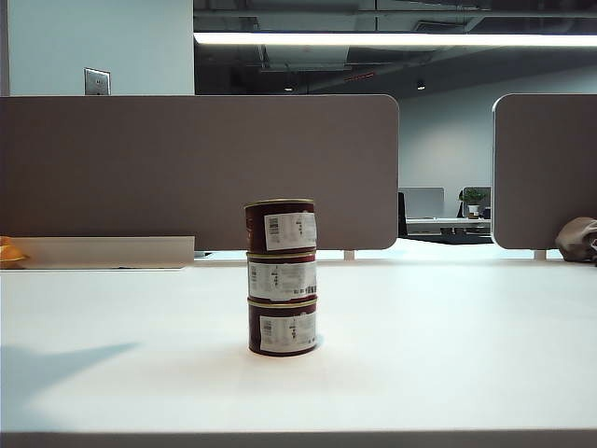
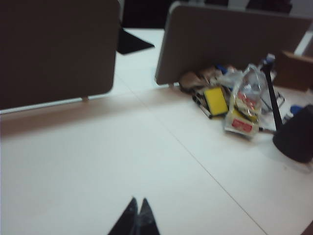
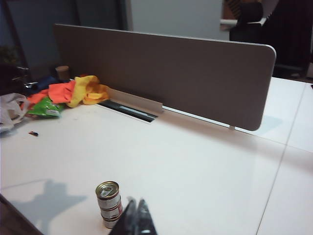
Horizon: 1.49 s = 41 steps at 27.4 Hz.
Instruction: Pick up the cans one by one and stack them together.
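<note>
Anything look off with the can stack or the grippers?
Slightly: the three dark maroon round tins stand stacked, but the top tin sits a touch left of the two below. No spill or dents. Left gripper and right gripper are shut, empty, clear of the stack.

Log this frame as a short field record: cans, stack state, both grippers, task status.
cans: three short round maroon tins with white barcode labels and gold lids
stack state: one upright column on the white table, top tin sitting slightly off-centre
left gripper: shut, empty, away from the stack
right gripper: shut, empty, beside the stack, apart from it
task status: stacking appears done
</note>
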Motion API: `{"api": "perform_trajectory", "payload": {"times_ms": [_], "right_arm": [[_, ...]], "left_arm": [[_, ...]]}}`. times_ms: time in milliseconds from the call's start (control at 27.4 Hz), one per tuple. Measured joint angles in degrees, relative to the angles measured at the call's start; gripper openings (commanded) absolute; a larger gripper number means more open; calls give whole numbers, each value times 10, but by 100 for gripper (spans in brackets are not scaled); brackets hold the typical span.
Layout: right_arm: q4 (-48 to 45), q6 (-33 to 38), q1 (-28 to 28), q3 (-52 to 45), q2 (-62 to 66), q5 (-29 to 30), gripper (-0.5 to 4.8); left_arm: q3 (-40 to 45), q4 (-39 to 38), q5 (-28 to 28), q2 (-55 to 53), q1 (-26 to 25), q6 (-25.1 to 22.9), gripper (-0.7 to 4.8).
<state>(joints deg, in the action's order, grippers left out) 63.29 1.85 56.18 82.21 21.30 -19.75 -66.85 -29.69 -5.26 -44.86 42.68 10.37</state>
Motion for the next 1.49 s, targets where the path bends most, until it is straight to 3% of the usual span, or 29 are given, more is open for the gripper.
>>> {"api": "perform_trajectory", "payload": {"times_ms": [255, 474, 656, 729, 874, 1129, 1348, 1494], "right_arm": [[-3, 0, 0, -7, -20, 3, -6], [-19, 1, 0, -80, -25, 26, -6], [-105, 4, -1, -164, -27, 76, -6], [-199, 4, 0, -241, -28, 117, -6], [-263, 8, 0, -305, -27, 142, -6], [-372, 49, 0, -426, -27, 181, -6], [-470, 64, 0, -508, -30, 207, -6], [-520, 65, -1, -566, -29, 209, -6]], "left_arm": [[1, -65, -31, 103, 0, 3, -6], [0, -126, -59, 168, 0, 11, -6], [10, -149, -66, 205, 0, 11, -6], [40, -149, -66, 218, 0, 10, -6], [79, -151, -66, 219, 0, 9, -6], [220, -77, -37, 218, 0, 9, -6], [337, 41, 32, 217, 0, 9, -6], [393, 106, 38, 218, 0, 9, -6]]}}
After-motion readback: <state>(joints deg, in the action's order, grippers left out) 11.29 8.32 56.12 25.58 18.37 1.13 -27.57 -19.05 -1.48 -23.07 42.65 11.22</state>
